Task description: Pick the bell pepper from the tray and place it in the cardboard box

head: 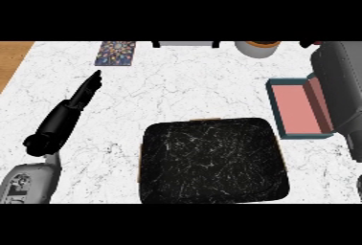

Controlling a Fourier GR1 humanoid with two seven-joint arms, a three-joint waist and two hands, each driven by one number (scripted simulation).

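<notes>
The tray [212,162] at 6 o'clock is seen bare; a sliver of the red bell pepper can be made out at the top edge. The cardboard box [300,107] at 3 o'clock shows only its pink floor. The left hand [78,103] at 9 o'clock rests with straight fingers; the right hand can just be seen at the top edge, by the bell pepper.

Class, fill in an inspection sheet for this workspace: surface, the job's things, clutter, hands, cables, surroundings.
Surface: white veined marble counter.
Job's things: black marbled square tray, nothing visible on it; teal open box with pink inside to its upper right; red bell pepper just seen at the top edge.
Clutter: multicoloured patterned rectangle and round grey pot at the far edge.
Hands: left hand open, fingers straight, left of the tray; right hand just seen at the top edge, grey right forearm overlaps the box's right side.
Cables: nothing seen.
Surroundings: wooden strip beyond the counter's left edge.
</notes>
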